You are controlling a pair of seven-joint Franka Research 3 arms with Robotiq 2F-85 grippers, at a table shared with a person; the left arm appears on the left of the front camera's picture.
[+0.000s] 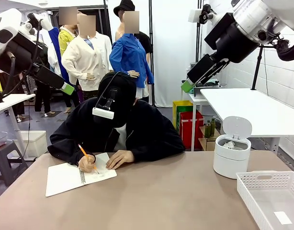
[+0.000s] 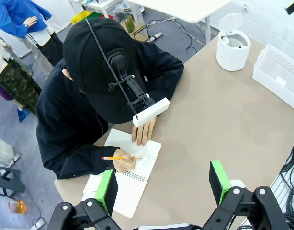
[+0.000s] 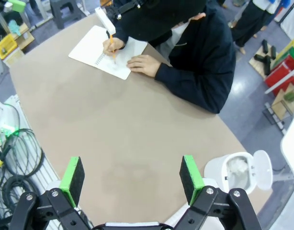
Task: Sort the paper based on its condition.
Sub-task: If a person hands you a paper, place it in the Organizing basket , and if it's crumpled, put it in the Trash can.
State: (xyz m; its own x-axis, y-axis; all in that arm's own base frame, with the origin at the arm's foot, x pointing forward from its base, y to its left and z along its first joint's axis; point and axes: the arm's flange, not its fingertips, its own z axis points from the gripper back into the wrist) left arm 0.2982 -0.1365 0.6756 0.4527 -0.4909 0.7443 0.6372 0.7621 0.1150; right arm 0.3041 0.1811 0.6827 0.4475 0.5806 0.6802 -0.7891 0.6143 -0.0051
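A white spiral notebook (image 1: 65, 177) (image 2: 132, 191) (image 3: 96, 50) lies open at the table's far left. A person in black leans over it and writes on the paper with an orange pencil (image 1: 84, 152) (image 2: 111, 157), the other hand resting on the page. A white bin (image 1: 231, 155) (image 2: 233, 45) (image 3: 238, 172) with its lid up holds crumpled paper (image 1: 229, 143). My left gripper (image 1: 67, 88) (image 2: 163, 184) hangs high above the table's left, open and holding nothing. High on the right, my right gripper (image 1: 186, 86) (image 3: 131, 179) is open too, with nothing between its fingers.
A white perforated tray (image 1: 269, 176) (image 2: 278, 72) sits at the table's near right corner with a small slip inside. The brown table (image 1: 161, 196) is bare in the middle and front. Cables lie coiled beside the table in the right wrist view.
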